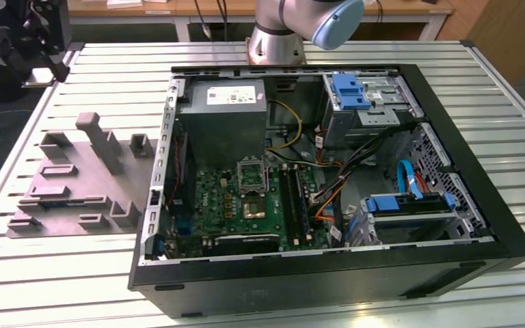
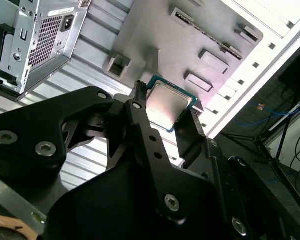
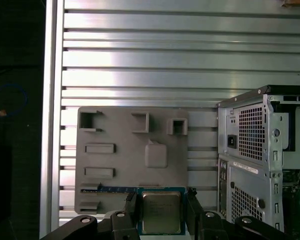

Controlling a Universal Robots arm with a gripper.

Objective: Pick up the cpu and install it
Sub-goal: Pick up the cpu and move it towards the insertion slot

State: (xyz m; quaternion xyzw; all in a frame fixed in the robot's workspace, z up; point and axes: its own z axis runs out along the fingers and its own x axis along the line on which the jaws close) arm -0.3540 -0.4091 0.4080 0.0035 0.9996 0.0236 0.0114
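Tool [image 3: 161,200] fingers [image 3: 131,204] are closed narrow on the cpu [image 3: 161,213], one black finger against each of two opposite edges. In both wrist views the chip's pale metal top faces the camera. In the second wrist view the tool [image 2: 166,108] carries the cpu [image 2: 171,101] tilted, with its green border visible around the metal lid.

The cpu sits over the edge of the grey fixture [image 3: 125,165], beside one of the fixture's corners. It does not touch the fixture. The fixture [image 2: 190,47] lies flat on the slatted metal desk [image 3: 140,50], with upright blocks and shallow rectangular pockets across its face.

Just beside the fixture stands the open computer case [image 3: 250,150]. In the exterior view the case [image 1: 467,171] lies to the exterior view's right of the fixture [image 1: 71,184]. Inside it are a green motherboard [image 1: 235,205] and a grey power-supply box [image 1: 226,116]. The dark socket frame [image 1: 251,173] on the motherboard lies on the far side of the case wall from the fixture.

The robot arm [image 1: 290,27] rises from the desk [image 1: 62,273] beyond the case.
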